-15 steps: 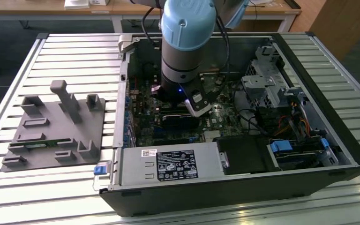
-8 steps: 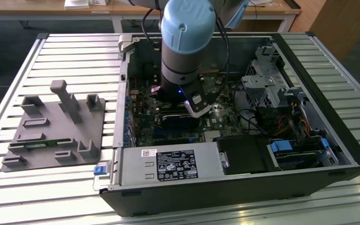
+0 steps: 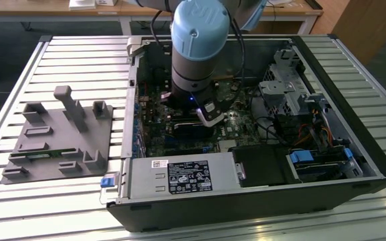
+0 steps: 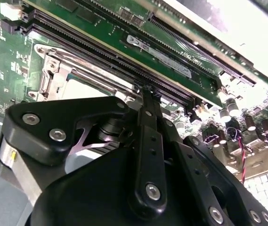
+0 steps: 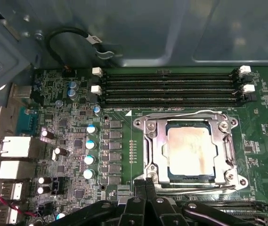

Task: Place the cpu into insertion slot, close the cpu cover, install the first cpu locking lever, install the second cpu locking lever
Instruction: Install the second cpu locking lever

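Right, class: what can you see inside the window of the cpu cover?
In the first wrist view, the cpu lies inside the cpu cover, its pale metal top showing through the window. The insertion slot beneath is hidden by chip and frame.

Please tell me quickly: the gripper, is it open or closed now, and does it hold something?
Gripper: closed, holding nothing visible, at the edge of the cpu cover.

Pale silver-grey cpu (image 5: 190, 151) w/ tan blotches, inside silver cpu cover (image 5: 153, 153); green motherboard (image 5: 119, 146); black RAM slots (image 5: 171, 87), white clips; black gripper (image 4: 145, 92); light-blue arm joint (image 3: 198, 27); grey fixture (image 3: 62, 135).
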